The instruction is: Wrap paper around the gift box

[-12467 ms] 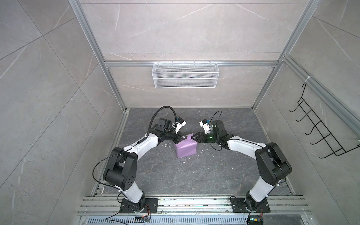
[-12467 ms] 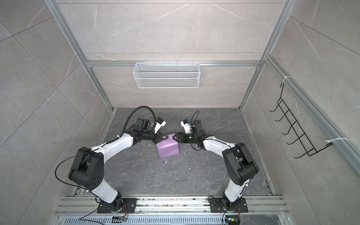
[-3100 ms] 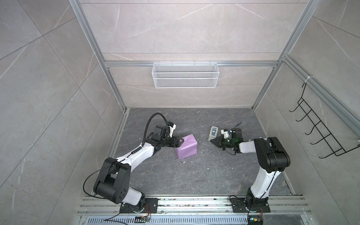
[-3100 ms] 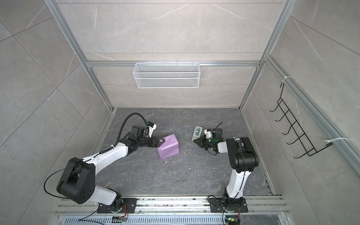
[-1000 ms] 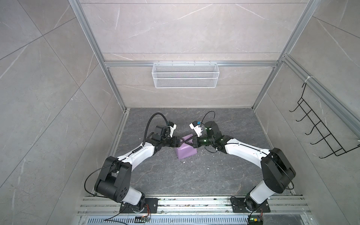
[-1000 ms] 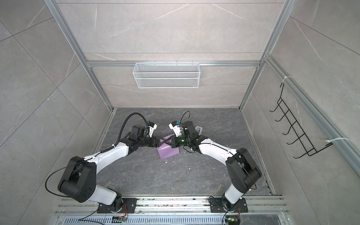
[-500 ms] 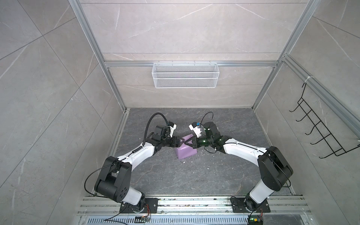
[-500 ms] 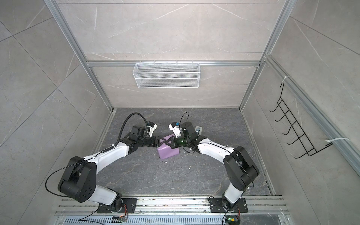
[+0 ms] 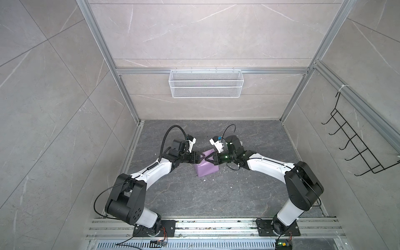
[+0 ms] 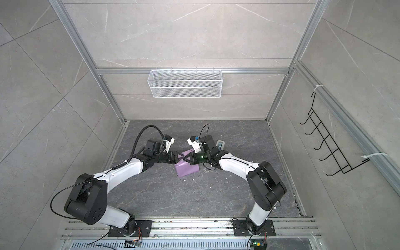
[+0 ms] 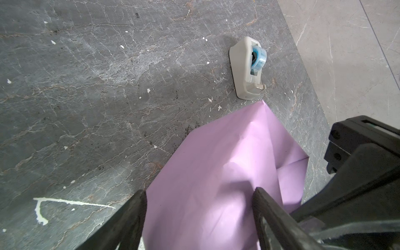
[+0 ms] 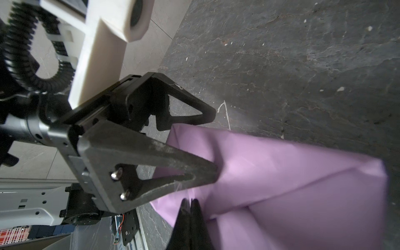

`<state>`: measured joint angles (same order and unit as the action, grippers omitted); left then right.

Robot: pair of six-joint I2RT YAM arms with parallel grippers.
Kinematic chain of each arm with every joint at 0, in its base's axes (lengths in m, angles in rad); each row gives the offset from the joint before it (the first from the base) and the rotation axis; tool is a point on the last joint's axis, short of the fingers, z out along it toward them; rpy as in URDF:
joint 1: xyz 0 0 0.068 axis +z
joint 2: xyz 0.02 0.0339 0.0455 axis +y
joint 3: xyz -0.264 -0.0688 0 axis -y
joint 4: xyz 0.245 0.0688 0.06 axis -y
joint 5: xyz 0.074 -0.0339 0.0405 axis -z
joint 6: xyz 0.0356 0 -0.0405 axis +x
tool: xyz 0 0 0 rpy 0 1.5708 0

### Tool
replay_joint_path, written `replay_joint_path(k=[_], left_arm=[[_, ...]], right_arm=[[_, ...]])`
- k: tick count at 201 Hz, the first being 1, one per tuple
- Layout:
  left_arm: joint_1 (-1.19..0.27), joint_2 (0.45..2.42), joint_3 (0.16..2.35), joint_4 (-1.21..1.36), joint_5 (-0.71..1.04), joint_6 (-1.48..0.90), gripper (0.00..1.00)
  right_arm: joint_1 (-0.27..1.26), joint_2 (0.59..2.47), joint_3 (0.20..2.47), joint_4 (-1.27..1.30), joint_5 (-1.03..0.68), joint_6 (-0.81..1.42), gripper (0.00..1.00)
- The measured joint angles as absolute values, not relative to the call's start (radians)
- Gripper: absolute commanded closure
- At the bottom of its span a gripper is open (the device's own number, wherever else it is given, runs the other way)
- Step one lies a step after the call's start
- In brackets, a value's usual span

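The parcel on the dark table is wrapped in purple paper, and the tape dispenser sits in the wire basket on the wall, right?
No: the tape dispenser is not in the wire basket; it stands on the dark table near the parcel, as the left wrist view shows. The rest is right.

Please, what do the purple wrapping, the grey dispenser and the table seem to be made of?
Wrapping: thin matte paper, judging by its sharp creases and folds.
Dispenser: probably moulded plastic, smooth pale grey, holding bluish clear tape.
Table: dark veined stone or a stone-look laminate; which one cannot be told.
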<state>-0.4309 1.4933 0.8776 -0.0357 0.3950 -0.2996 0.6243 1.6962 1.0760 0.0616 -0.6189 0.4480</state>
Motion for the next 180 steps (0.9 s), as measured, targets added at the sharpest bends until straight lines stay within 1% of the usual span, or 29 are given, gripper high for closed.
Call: replay_joint_path(k=[63,180], left_arm=[[-0.431,1.494,0.878,-0.033,0.395,-0.3,0.22],[-0.431,1.496,0.879,-0.029,0.395,-0.3,0.22]], right_arm=[[0.624,1.704,1.098,0.017,-0.606,0.398,1.0],[0.631,1.713,1.145,-0.073,-0.563,0.239,1.0]])
